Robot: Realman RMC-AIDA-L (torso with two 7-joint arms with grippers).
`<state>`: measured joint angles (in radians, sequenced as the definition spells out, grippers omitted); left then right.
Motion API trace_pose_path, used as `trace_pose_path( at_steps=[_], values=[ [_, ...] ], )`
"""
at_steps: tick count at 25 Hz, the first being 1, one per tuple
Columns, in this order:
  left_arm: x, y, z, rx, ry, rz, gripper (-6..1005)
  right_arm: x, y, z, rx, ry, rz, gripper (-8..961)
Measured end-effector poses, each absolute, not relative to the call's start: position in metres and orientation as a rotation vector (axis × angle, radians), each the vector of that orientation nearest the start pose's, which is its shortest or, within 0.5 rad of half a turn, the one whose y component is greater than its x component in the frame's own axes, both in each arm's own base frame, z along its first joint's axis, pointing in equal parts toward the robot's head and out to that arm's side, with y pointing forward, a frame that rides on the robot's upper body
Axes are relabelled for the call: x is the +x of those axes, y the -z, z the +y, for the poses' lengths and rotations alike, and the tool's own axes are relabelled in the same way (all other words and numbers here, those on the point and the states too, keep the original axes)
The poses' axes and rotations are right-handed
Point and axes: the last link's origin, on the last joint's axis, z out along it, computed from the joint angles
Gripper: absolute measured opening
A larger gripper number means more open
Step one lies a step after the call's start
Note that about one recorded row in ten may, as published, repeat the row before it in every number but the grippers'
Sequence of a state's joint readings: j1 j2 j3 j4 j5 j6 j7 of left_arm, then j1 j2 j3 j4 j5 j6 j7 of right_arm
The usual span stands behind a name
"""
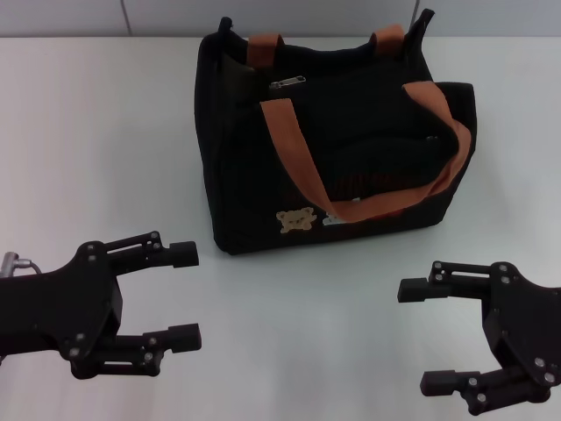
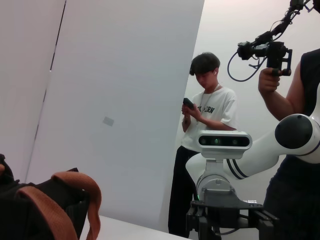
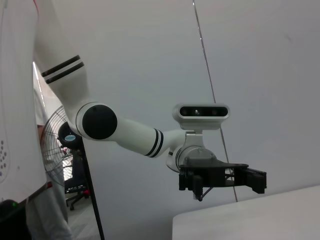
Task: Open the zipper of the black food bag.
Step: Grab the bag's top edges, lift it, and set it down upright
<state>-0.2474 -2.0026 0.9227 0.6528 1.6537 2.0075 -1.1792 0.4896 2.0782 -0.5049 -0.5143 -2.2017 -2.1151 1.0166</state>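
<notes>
The black food bag (image 1: 237, 158) stands upright on the white table (image 1: 88, 132), far centre in the head view, its tan bear patch (image 1: 295, 220) facing me. Two orange-brown handles (image 1: 289, 140) flop across its top. The zipper's small silver pull tab (image 1: 287, 83) lies near the far left end of the top. My left gripper (image 1: 186, 296) hovers open at the near left, well short of the bag. Open too, my right gripper (image 1: 423, 336) hangs at the near right. In the left wrist view a corner of the bag (image 2: 30, 210) and a handle (image 2: 75, 185) show.
Bare table surface lies between both grippers and the bag. The left wrist view shows two people (image 2: 207, 130) standing beyond the table, one holding a camera rig (image 2: 267, 50). A fan (image 3: 57, 145) stands off the table in the right wrist view.
</notes>
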Motion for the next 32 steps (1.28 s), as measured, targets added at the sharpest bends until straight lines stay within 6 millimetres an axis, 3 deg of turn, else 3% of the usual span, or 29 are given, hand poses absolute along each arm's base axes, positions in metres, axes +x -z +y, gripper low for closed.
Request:
trace_pose_path(
  at_steps=[26,30,32],
  values=[
    [-0.2772,-0.0293,0.2215,-2.829,1.19,-0.376,803,0.256,0.002,0.2375,-3.005,-1.197,0.254,832],
    [-0.2779,-0.028,0.2234,-2.81,1.182,-0.384,798,0.2561,0.002,0.2377,-3.004,-1.195,0.254,832],
    [-0.2825,-0.023,0.2274,-2.709,1.17,-0.384,796,0.257,0.0025,0.2376,-3.001,-1.189,0.259,832]
  ],
)
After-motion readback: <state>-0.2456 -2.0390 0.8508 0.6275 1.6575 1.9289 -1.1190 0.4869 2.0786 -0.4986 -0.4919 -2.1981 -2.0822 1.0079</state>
